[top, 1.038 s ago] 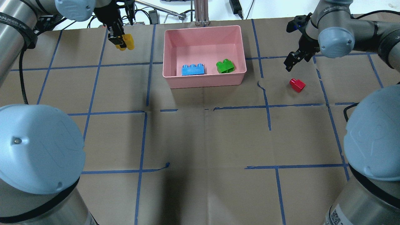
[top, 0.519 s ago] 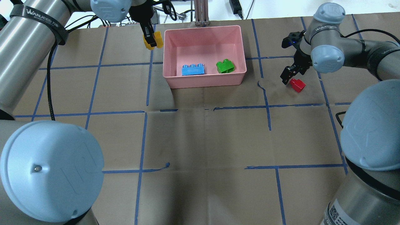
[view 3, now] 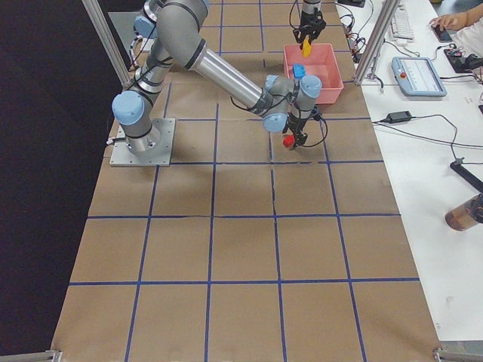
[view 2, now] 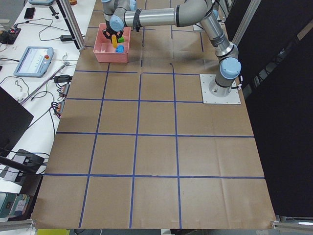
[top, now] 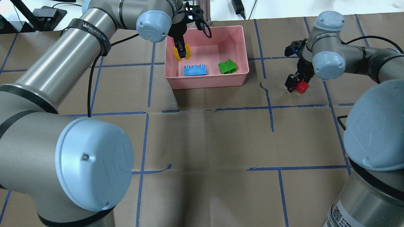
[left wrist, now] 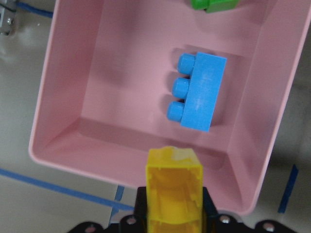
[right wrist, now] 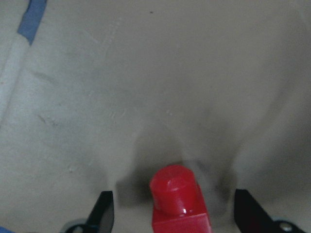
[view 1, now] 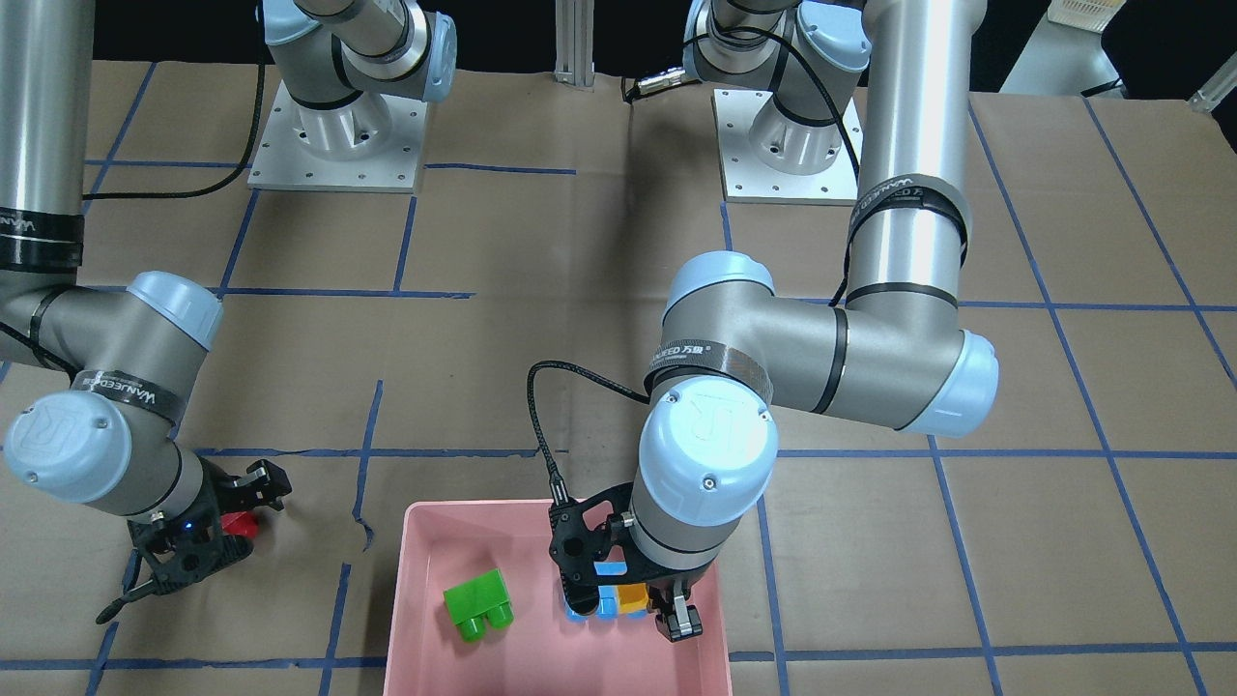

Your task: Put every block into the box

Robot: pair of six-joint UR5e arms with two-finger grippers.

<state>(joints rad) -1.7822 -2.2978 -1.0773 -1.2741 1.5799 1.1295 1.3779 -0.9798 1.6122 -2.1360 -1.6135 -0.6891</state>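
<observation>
Overhead exterior view of a table covered in brown paper with a grid of blue tape [top: 205,142]. A shallow pink rectangular plastic box with sloped walls [top: 217,50] sits near the far edge, at the middle.

Two toy bricks lie on the box floor against its near wall. A blue three-stud plastic brick [top: 195,70] is towards the left and a green two-stud plastic brick [top: 228,66] towards the right, apart from each other.

The left gripper [top: 181,52] reaches in from the left and hangs within the box's outline, close to its left wall. Its two black fingers are clamped on a yellow plastic brick [left wrist: 174,189], which points downward, just behind the blue brick. It does not touch the floor.

To the right, well apart from the box, a small red plastic brick [top: 303,87] lies on the paper. The right gripper [right wrist: 175,209] is lowered around it. In the right wrist view its fingers stand apart, one on each side of the red brick, with a gap showing on both sides.
</observation>
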